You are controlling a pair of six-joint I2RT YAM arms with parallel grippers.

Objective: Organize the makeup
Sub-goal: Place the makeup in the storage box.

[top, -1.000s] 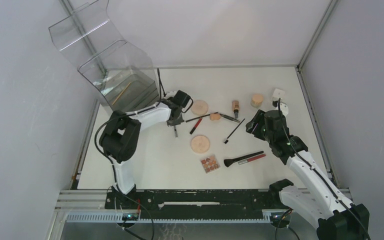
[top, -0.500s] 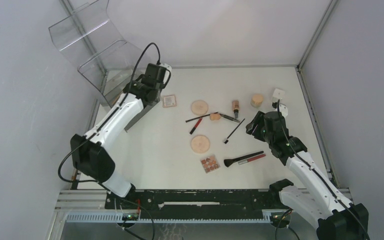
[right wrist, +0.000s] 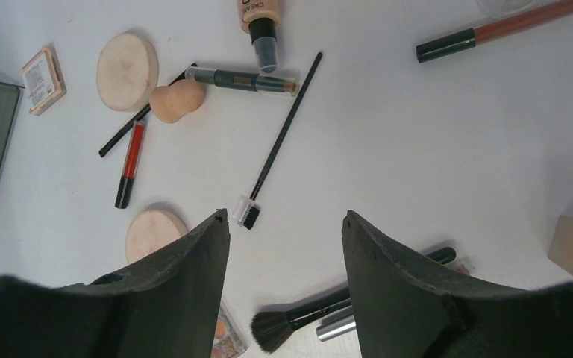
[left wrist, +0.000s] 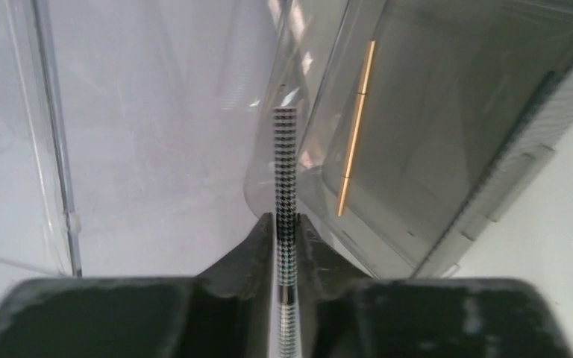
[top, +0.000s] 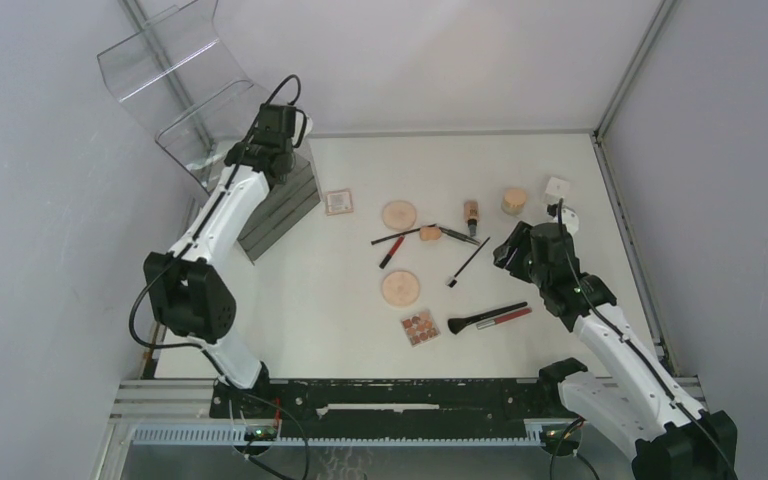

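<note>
Swung off the scattered cosmetics, the left gripper [left wrist: 286,224] now sits at the clear organizer [left wrist: 261,175], fingers clamped on a thin houndstooth-patterned handle [left wrist: 285,156]. Its long axis runs straight ahead of the fingers, tip just at the curved acrylic lip. A tray holding a gold pencil [left wrist: 356,127] opens ahead and right. Meanwhile the right gripper [right wrist: 285,220] hangs spread wide over a slim black brush [right wrist: 283,134].
</note>
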